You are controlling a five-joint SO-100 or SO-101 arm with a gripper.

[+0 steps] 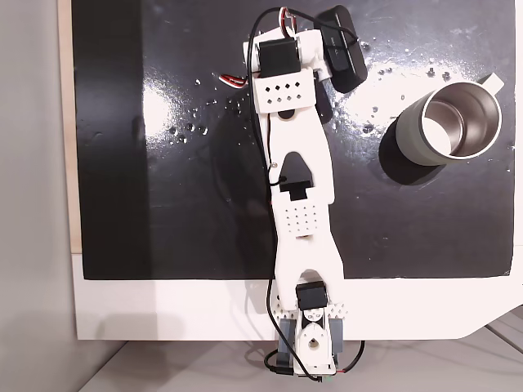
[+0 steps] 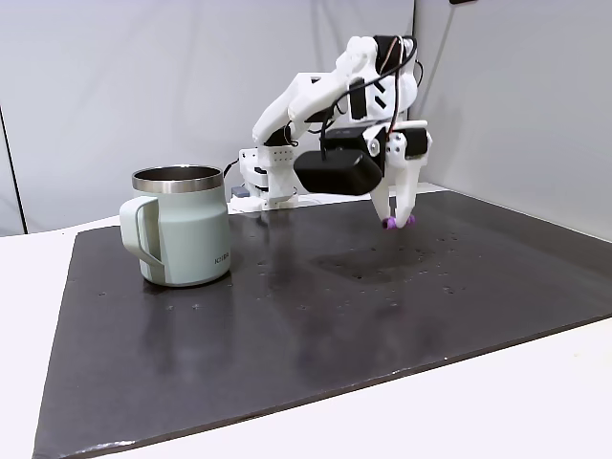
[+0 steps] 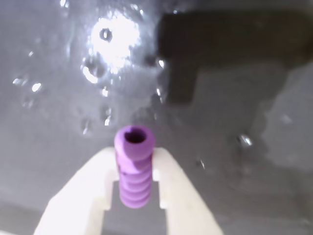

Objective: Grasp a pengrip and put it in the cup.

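Side fixed view, near to far. Nearest: bare dark glossy mat (image 2: 316, 354) over the white tabletop (image 2: 497, 411). Further back on the left, the grey cylindrical metal cup (image 2: 184, 228) with shiny steel rim stands upright, handle towards the camera-left.

Well to its right, the white two-finger tool (image 2: 401, 222) hangs above the mat, clear of the surface, tips pointing down. The small light-purple ribbed rubber pengrip (image 2: 400, 223) sits at the very tips.

Wrist view: the tool (image 3: 134, 183) is clamped on the pengrip (image 3: 133, 171), white fingers (image 3: 88, 191) pressing both flanks; one end sticks well out past the tips, its hollow bore visible.

Top-down fixed view: the cup (image 1: 453, 124) stands at the right, open mouth up, well apart from the white arm (image 1: 298, 180).

Risks, as judged: the grip is shallow and the rubber soft, so a quick swing towards the cup could let the piece squirm out. A low approach could knock the rim or handle. Releasing off-centre could bounce it off the steel lip.
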